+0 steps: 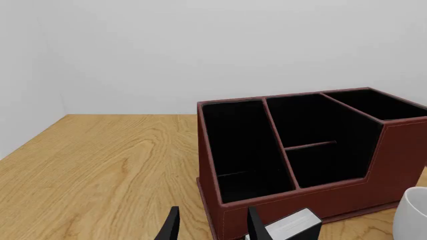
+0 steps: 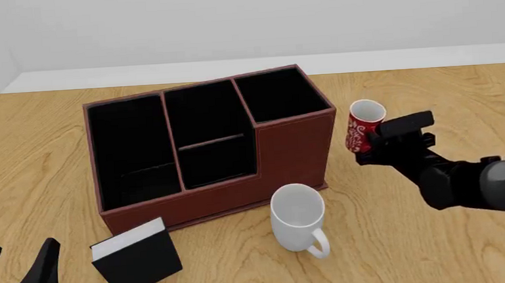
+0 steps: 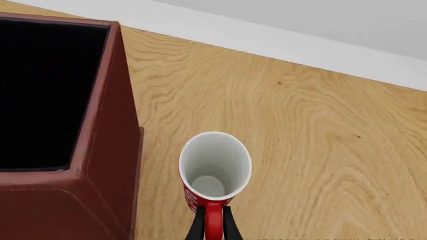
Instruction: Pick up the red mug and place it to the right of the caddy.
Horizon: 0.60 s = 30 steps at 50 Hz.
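Observation:
The red mug [image 2: 361, 128], with a white pattern and white inside [image 3: 213, 167], stands roughly upright just right of the caddy [image 2: 295, 145]. My right gripper [image 2: 377, 136] is shut on its red handle [image 3: 213, 222], its two dark fingers pinching the handle from both sides. I cannot tell whether the mug's base touches the table. In the right wrist view the caddy's wall [image 3: 107, 150] is a short gap from the mug. My left gripper [image 2: 19, 269] is open and holds nothing near the front left table edge; in its wrist view, the left gripper [image 1: 212, 227] faces the caddy [image 1: 400, 150].
A plain white mug [image 2: 298, 219] stands in front of the caddy's right half, also seen as a white mug [image 1: 415, 215]. A small black box with a white top [image 2: 136, 257] lies at the caddy's front left corner. The wooden table [image 2: 452, 247] extends right of both mugs.

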{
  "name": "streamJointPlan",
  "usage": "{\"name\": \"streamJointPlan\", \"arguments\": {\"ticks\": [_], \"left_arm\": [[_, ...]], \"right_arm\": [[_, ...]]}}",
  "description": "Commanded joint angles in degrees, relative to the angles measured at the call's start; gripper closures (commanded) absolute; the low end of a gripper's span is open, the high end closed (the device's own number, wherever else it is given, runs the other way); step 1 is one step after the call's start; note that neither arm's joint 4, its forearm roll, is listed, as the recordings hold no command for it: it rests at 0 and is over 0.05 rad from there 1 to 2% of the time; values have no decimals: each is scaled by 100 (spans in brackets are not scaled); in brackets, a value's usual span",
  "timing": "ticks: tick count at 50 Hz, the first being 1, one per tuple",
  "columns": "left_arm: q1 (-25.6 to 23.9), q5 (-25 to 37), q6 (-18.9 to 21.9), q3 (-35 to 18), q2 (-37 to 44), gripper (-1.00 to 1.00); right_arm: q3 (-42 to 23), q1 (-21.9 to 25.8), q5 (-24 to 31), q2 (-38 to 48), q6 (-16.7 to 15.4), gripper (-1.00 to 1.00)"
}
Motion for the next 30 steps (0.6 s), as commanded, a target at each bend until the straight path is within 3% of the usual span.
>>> {"name": "streamJointPlan", "arguments": {"ticks": [1,30], "left_arm": [[0,0,0,0,0,-100],[0,0,0,0,0,-100]], "right_arm": [[15,33,-80,52,57,100],[4,148,-182,438,43,100]]}}
